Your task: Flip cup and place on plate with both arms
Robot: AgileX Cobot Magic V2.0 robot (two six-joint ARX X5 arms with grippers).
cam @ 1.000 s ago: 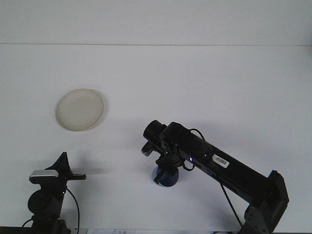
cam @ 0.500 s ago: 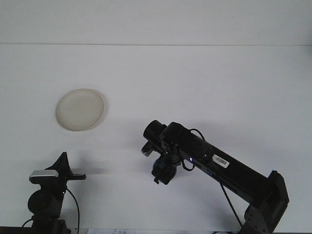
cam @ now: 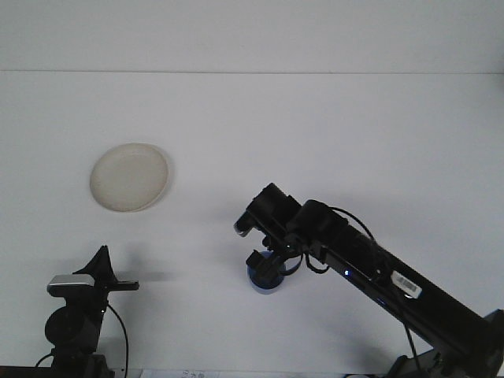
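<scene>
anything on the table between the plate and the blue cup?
No. Front view shows only bare white table between the plate and the blue cup.

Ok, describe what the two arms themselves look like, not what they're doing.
Both are matte black. The right arm is a long boxy link with a rounded wrist housing, loose black cables looping alongside, a white barcode sticker and a small blue indicator light. The left arm shows round black joints, a silver-grey camera block on top, pointed black fingers and a thin trailing cable.
</scene>
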